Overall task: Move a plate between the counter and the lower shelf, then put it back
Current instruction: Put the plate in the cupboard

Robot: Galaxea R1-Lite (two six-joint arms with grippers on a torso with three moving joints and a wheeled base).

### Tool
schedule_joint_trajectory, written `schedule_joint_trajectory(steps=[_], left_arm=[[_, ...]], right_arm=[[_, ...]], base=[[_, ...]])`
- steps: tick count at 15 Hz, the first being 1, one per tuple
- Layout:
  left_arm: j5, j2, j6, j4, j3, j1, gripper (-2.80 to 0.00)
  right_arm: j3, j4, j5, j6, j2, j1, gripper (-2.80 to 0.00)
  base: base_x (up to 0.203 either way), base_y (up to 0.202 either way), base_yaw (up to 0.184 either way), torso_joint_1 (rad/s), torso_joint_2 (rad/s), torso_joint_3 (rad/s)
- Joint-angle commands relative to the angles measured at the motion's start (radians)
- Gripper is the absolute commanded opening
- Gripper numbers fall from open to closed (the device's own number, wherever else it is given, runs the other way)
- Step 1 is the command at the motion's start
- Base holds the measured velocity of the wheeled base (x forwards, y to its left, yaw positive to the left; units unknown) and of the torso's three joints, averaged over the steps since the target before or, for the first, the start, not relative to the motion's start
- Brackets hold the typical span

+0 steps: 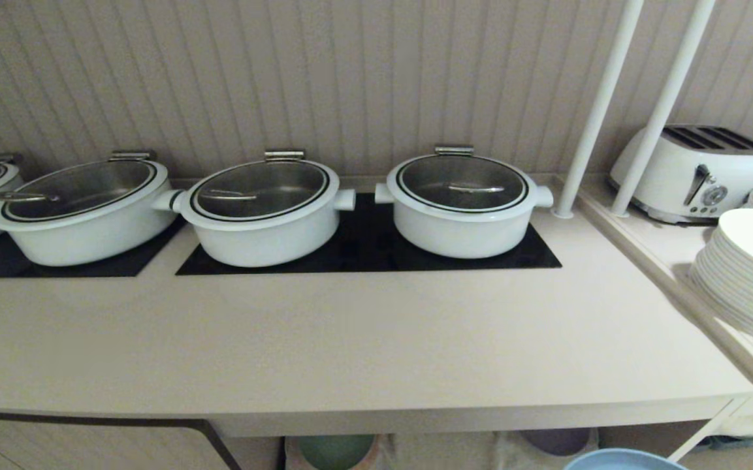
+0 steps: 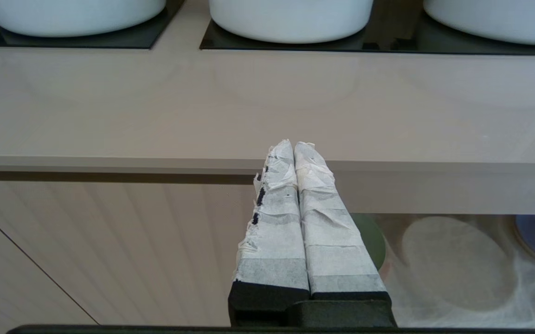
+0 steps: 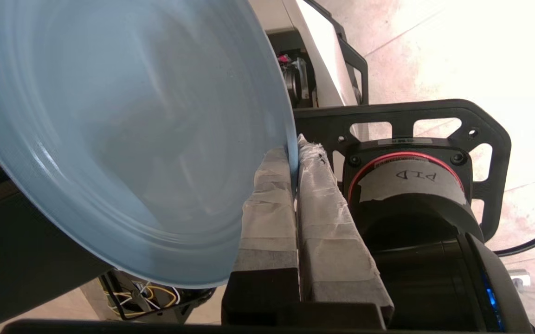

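The right gripper [image 3: 295, 155] is clamped tight on the rim of the light-blue plate [image 3: 123, 139], whose disc fans out to one side of the fingers. The counter [image 1: 350, 346] lies above and ahead.

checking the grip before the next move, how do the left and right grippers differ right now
The right gripper is shut on the rim of the light-blue plate; the left gripper is shut on nothing. The left points at the counter edge; the right faces the robot's base. Both have white-wrapped fingers.
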Motion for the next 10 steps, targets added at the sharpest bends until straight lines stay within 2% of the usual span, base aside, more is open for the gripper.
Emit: schedule_joint_trajectory(steps=[1, 10], left_arm=[[0.000, 0.000, -0.001, 0.000, 0.000, 0.000, -2.80], [0.000, 0.000, -0.001, 0.000, 0.000, 0.000, -2.80]], right_arm=[[0.003, 0.004, 0.001, 0.003, 0.007, -0.001, -2.80], [0.002, 0.005, 0.000, 0.001, -0.002, 0.002, -2.80]], base=[[0.000, 0.000, 0.000, 0.000, 0.00, 0.000], [0.000, 0.000, 0.000, 0.000, 0.00, 0.000]])
